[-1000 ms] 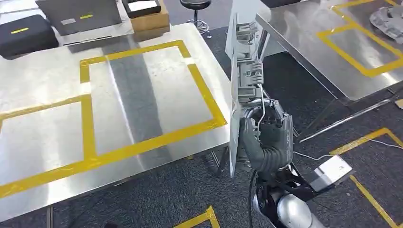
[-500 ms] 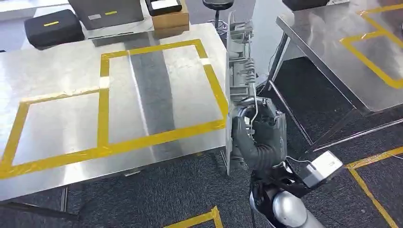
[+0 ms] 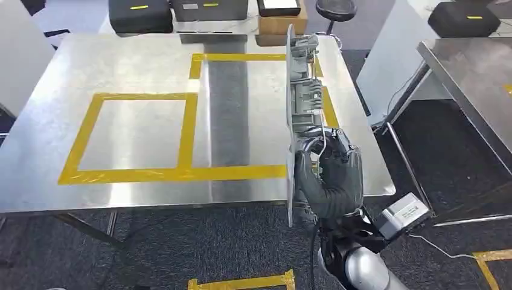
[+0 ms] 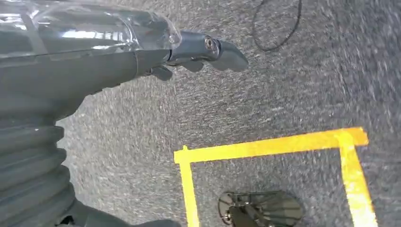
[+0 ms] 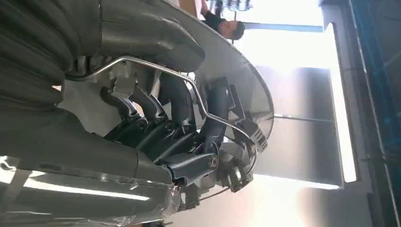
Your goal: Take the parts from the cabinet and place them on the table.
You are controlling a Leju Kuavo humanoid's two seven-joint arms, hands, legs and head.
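The part (image 3: 300, 103), a round silvery wheel cover with clips and a thin rod, is held upright on edge by the right hand (image 3: 329, 178), whose fingers (image 5: 179, 101) are wrapped tightly round its lower end, above the table's (image 3: 151, 78) near right edge. The left hand (image 4: 142, 52) hangs over carpet, wide open, nothing held.

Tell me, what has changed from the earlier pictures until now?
The whole view has shifted: the camera turned, so the steel table now lies squarely ahead. The right hand still holds the metal part upright, in the same grip. Nothing was let go.
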